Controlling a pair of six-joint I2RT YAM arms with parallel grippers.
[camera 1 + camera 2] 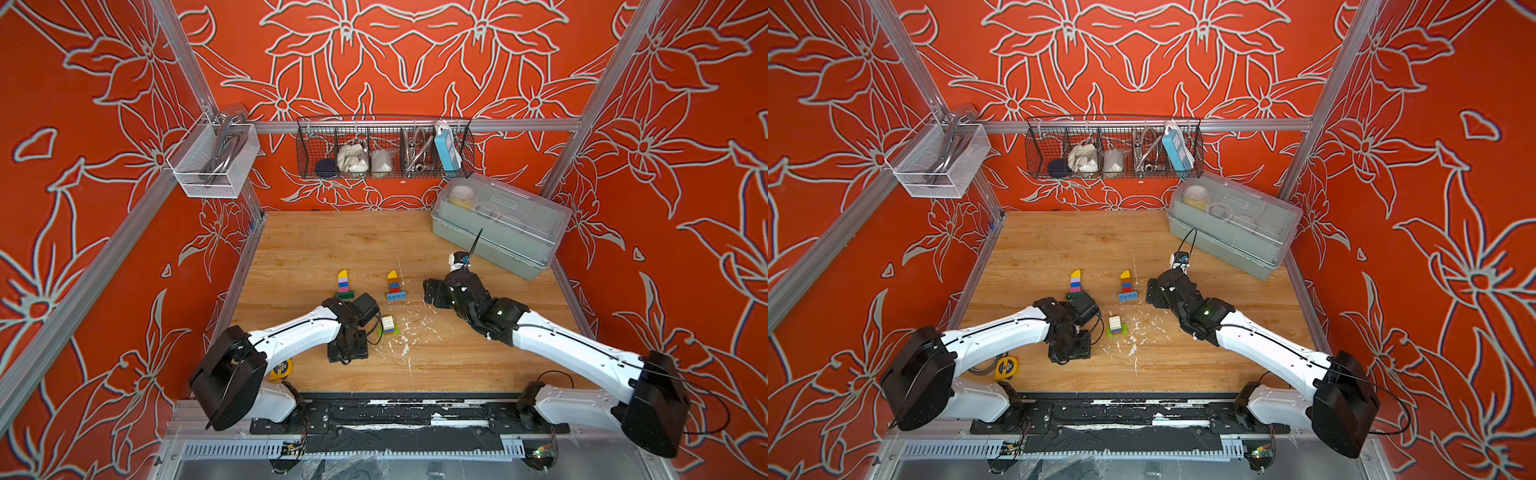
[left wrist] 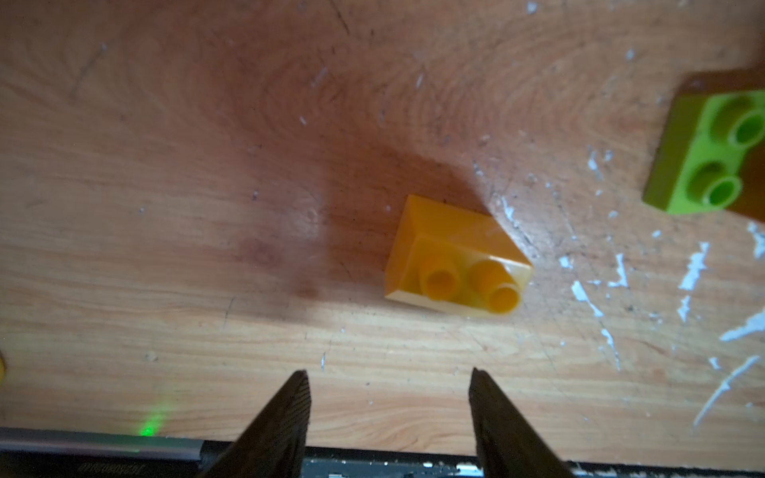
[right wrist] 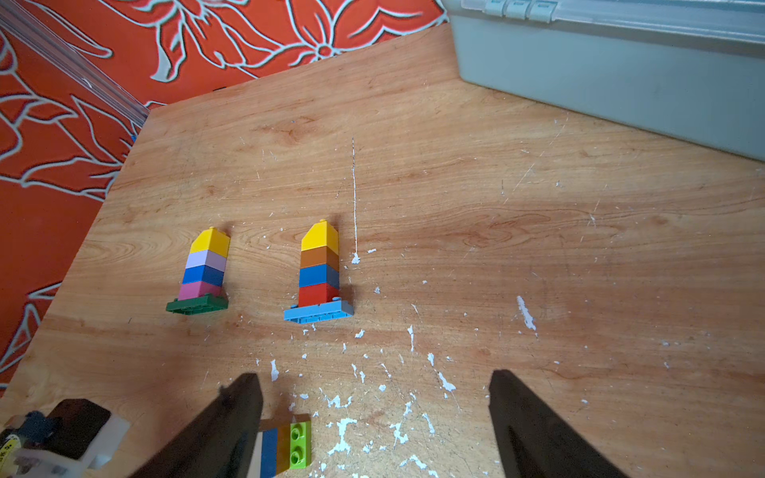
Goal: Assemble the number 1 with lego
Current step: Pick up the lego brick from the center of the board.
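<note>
Three lego stacks and one loose brick were on the table (image 1: pixel 332 241). Two stacks had five pieces each: the green-based stack (image 3: pixel 205 269) ran yellow, lilac, blue, pink, dark green; the blue-based stack (image 3: pixel 319 269) ran yellow, brown, blue, red, light blue. They sat side by side, apart. The third stack (image 1: pixel 388 325), shorter and ending in lime, sat near the left arm. The loose yellow brick (image 2: pixel 455 256) lay just ahead of the left hand (image 2: pixel 389 372), its two fingers parted around nothing. The right hand (image 3: pixel 372 374) gaped wide, also empty
</note>
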